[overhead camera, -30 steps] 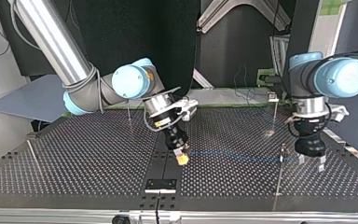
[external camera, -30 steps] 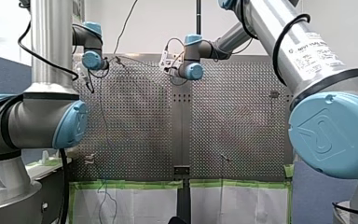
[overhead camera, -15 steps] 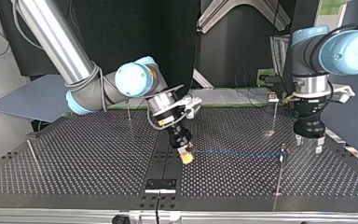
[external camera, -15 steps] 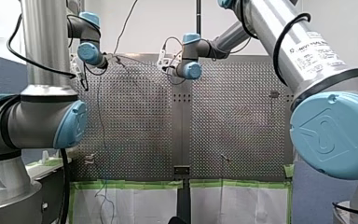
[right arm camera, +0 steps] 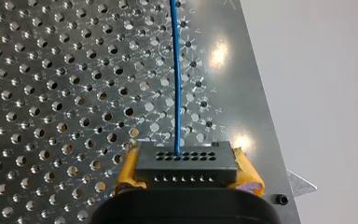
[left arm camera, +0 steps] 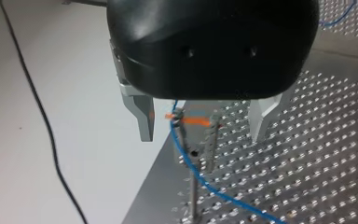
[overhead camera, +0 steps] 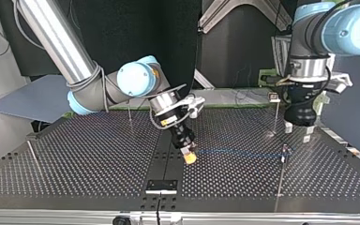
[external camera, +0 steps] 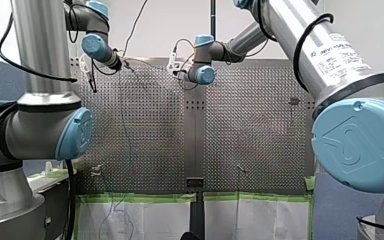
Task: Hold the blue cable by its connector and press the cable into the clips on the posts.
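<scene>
You have one perforated table (overhead camera: 75,159) and two arms over it, each with one gripper. Your right gripper (overhead camera: 189,157) is clamped on the single black connector (right arm camera: 186,163), with its yellow pads (right arm camera: 249,172) against the connector's sides, low over the table's middle. Your left gripper (overhead camera: 297,133) hangs with its metal fingers (left arm camera: 142,116) spread wide, holding nothing. The top view shows four upright posts: one at the table's far left, one far back at its left (overhead camera: 130,112), one far back at its right (overhead camera: 275,115), and one nearer (overhead camera: 281,173), just beside your left gripper. The one blue cable (overhead camera: 239,153) is thin and partly slack. It leaves a hole in the connector's face and runs straight to the nearer post, where it passes through an orange-marked clip (left arm camera: 179,116).
</scene>
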Motion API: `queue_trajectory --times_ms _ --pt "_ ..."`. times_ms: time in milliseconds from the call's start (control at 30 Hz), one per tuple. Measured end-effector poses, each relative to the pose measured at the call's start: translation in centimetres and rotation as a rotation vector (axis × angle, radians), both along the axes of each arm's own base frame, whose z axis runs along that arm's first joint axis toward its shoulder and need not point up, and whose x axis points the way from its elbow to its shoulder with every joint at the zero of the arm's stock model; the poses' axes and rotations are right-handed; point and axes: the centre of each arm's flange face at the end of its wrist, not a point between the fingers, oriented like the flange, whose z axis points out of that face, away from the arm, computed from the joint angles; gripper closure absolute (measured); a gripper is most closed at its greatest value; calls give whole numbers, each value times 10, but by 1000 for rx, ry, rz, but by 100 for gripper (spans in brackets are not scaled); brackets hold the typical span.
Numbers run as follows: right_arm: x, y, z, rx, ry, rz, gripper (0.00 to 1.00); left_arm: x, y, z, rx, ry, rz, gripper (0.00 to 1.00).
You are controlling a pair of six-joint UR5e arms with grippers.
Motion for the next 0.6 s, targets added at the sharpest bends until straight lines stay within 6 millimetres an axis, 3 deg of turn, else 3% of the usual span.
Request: queue_trajectory --times_ms 600 --pt "1 2 0 1 1 2 100 0 -9 4 108 -30 -14 0"
